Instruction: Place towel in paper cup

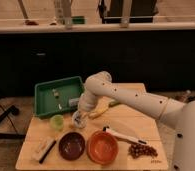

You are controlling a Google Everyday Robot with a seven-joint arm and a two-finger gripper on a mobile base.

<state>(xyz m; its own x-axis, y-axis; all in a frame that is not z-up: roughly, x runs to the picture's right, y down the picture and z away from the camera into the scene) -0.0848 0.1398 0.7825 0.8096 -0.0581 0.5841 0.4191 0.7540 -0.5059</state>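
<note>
A green tray (46,95) occupies the wooden worktop's (146,130) back-left corner; a light-green cup (57,122) sits before it. Along the front edge: brown bowl (72,145), orange bowl (102,147), grapes (142,150).

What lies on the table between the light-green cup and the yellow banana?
In the camera view, the end effector sits between the light-green cup and the yellow banana, over a small whitish paper cup.

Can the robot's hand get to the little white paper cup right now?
Probably yes. The gripper already hangs right at the paper cup, beside the green cup. Nothing seems to stand between them. The brown bowl sits nearer the front edge, out of the way.
</note>
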